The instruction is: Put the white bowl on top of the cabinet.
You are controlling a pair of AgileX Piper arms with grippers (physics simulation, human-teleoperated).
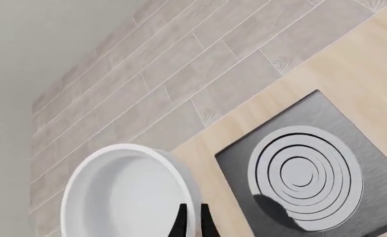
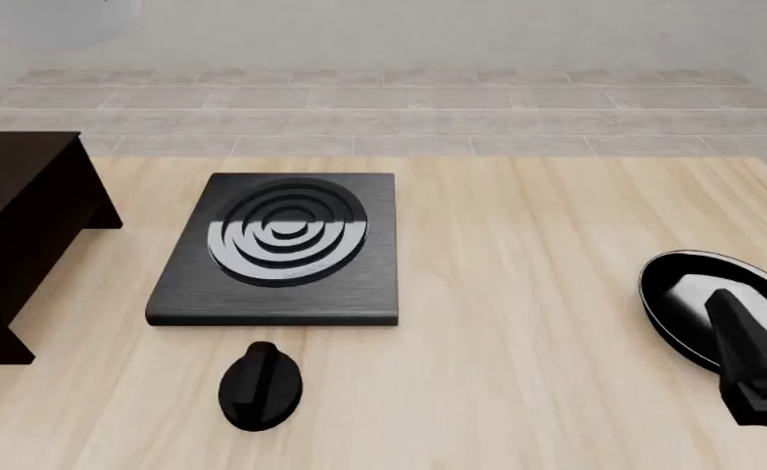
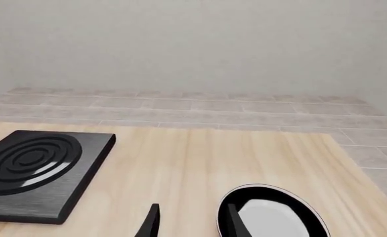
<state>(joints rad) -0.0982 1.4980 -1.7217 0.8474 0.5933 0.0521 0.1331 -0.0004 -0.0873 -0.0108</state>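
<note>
A dark brown wooden cabinet [image 2: 18,230] stands at the far left of a pale wood table [image 2: 527,294], its flat top bare. To its right lies a flat black stove plate [image 2: 278,250] with concentric rings, and a rounded black shape [image 2: 262,385] shows nearer the camera. The white bowl [image 1: 130,195] shows in the left wrist view and faintly at the top left of the front view, held up off the table beside and above the stove plate; the left gripper [image 1: 193,222] pinches its rim between dark fingertips. At the right edge rests a shallow black pan [image 2: 710,299] with a white sheen. The right gripper [image 3: 190,219] hovers by the pan, jaws parted, grasping nothing.
</note>
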